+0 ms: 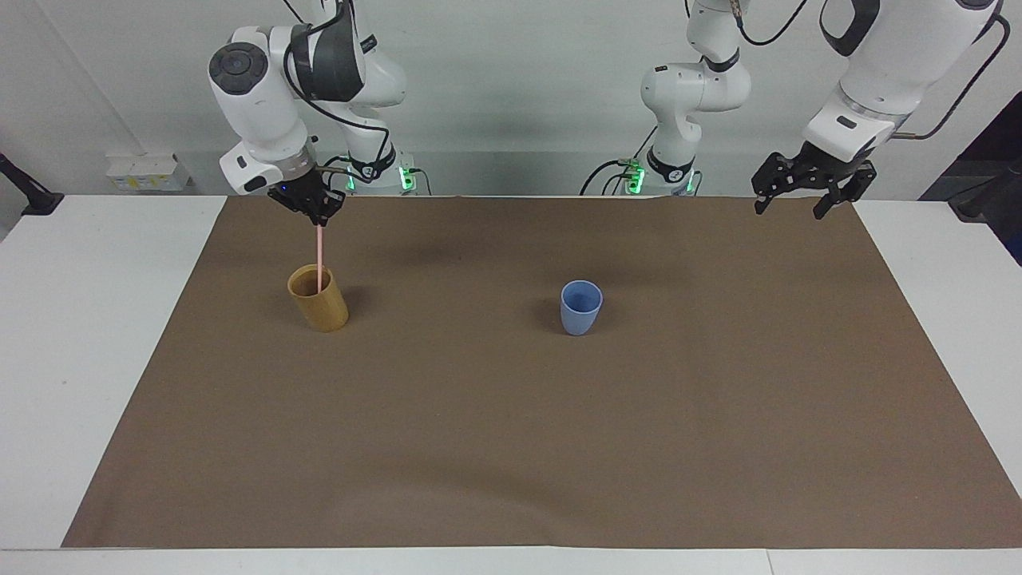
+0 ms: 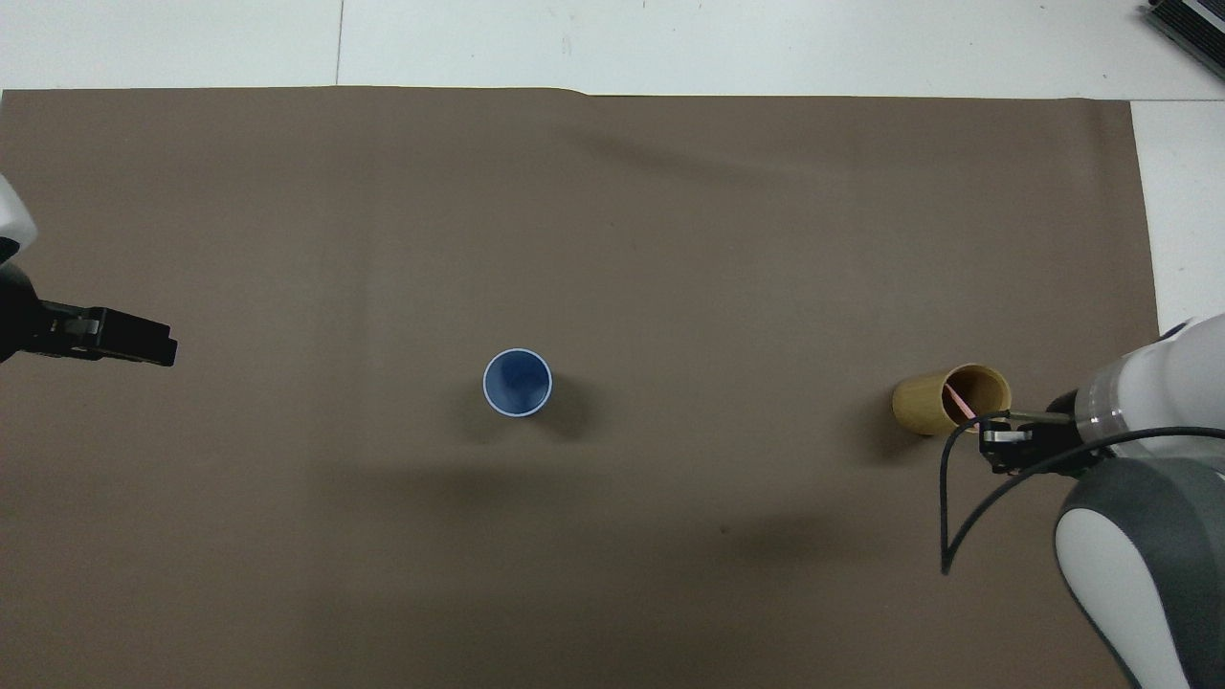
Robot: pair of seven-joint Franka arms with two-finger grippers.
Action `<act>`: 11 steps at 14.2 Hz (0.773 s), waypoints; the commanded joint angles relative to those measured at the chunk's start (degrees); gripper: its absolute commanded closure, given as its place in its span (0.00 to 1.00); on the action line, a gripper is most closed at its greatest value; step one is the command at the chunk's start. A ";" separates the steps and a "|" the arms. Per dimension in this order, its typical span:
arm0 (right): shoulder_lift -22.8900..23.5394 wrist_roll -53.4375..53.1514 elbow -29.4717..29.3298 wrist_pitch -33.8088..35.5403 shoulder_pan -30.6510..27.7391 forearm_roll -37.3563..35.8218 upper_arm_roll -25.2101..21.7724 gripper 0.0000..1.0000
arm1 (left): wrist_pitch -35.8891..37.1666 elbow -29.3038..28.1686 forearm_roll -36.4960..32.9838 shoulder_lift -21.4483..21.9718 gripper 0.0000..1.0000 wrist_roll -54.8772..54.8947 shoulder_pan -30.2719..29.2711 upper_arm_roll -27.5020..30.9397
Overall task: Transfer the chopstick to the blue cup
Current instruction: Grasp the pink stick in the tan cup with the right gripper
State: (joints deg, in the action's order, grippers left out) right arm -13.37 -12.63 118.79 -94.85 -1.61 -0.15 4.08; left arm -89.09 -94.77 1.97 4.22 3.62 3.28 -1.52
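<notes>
- Right now the right gripper (image 1: 320,216) hangs over the bamboo-coloured cup (image 1: 318,299), its fingertips pinched together on the top end of the chopstick (image 1: 319,257).
- From that pinch the chopstick runs almost straight down, a thin pale-pink line, and its lower end sits inside the mouth of the bamboo-coloured cup. In the overhead view only a short pink sliver (image 2: 956,402) shows within the rim, next to the gripper (image 2: 995,442).
- Whether the stick's tip touches the bottom of the cup I cannot tell; the wall hides it.
- That taller yellow-brown cup stands on the brown mat (image 1: 511,415) toward the right arm's end of the table, upright rather than leaning.
- Out toward the middle of the mat the blue cup (image 1: 580,307) stands upright with its mouth open upward, well apart from the bamboo-coloured cup and about as near to the robots. From above (image 2: 518,383) its inside looks bare.
- Over at the other end the left gripper (image 1: 804,195) waits in the air above the mat's corner nearest the left arm's base, its two fingers spread wide with nothing between them.
- Under the mat, the white table (image 1: 88,319) shows as a bare margin at each end.
</notes>
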 commanded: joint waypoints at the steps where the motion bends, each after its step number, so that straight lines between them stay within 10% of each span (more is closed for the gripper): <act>1: 0.27 1.11 -5.92 6.15 -0.76 3.84 -0.12 1.00 | 0.68 0.37 -0.65 0.44 0.00 0.69 -0.91 -0.68; 11: 0.18 -0.12 -17.87 18.63 -1.38 7.62 -1.96 1.00 | 0.68 0.37 -0.65 0.53 0.00 0.69 -0.91 -0.68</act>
State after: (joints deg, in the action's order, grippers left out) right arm -13.48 -12.69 105.16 -79.69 -2.13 5.70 3.13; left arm -89.09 -94.77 1.97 4.25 3.62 3.28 -1.52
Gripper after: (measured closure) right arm 0.916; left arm 0.000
